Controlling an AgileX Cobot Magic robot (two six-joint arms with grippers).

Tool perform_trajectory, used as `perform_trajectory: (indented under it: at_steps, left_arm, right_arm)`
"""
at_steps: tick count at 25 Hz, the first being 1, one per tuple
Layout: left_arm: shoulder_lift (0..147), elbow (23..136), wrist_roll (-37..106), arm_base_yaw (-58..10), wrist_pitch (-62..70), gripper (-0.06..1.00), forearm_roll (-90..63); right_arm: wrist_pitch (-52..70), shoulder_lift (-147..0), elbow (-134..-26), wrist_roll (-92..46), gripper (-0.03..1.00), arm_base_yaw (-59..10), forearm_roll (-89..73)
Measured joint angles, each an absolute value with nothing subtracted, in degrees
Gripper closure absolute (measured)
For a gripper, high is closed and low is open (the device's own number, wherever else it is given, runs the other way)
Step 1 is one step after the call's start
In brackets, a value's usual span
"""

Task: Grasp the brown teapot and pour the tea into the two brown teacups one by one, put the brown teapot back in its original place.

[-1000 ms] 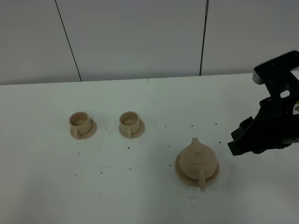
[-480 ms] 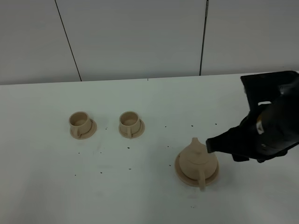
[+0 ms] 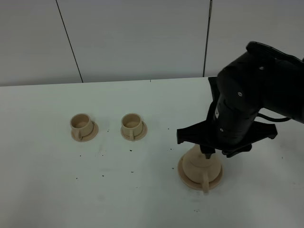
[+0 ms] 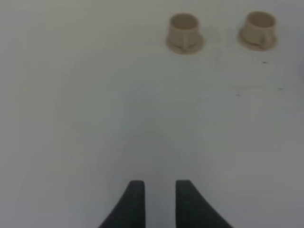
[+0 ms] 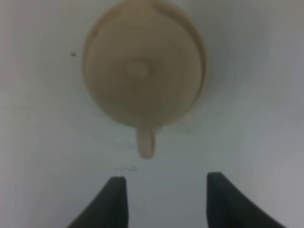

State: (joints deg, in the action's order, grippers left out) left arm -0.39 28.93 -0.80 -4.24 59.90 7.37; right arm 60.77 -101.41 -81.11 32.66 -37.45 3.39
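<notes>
The brown teapot (image 3: 198, 167) stands on its flat saucer (image 3: 186, 178), its original place, with the handle (image 3: 205, 186) toward the table's front. My right arm (image 3: 237, 109) hangs over it and hides its lid and spout. From the right wrist, the teapot (image 5: 142, 71) lies straight below, and my right gripper (image 5: 166, 199) is open and empty, a little short of the handle (image 5: 146, 142). The two brown teacups (image 3: 80, 124) (image 3: 131, 124) sit on small saucers at the left. My left gripper (image 4: 160, 202) hovers low over bare table, a narrow gap between its fingers, with the teacups (image 4: 184, 28) (image 4: 259, 26) far ahead.
The white table (image 3: 142, 199) carries small dark specks (image 3: 131, 150) between the cups and the teapot. A grey panelled wall (image 3: 142, 38) rises behind the table's far edge.
My right arm has swung in from the table's right edge to above the teapot. Its jaws keep the same width. The teapot, the cups and the left gripper have not moved.
</notes>
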Motion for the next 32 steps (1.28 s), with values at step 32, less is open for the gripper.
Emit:
perform_trajectory:
  at_steps: [32]
  left_arm:
    - [-0.4, 28.9, -0.8, -4.2, 59.6, 0.71, 8.7]
  right_arm:
    - [55.5, -108.5, -80.1, 29.7, 0.61, -37.5, 0.0]
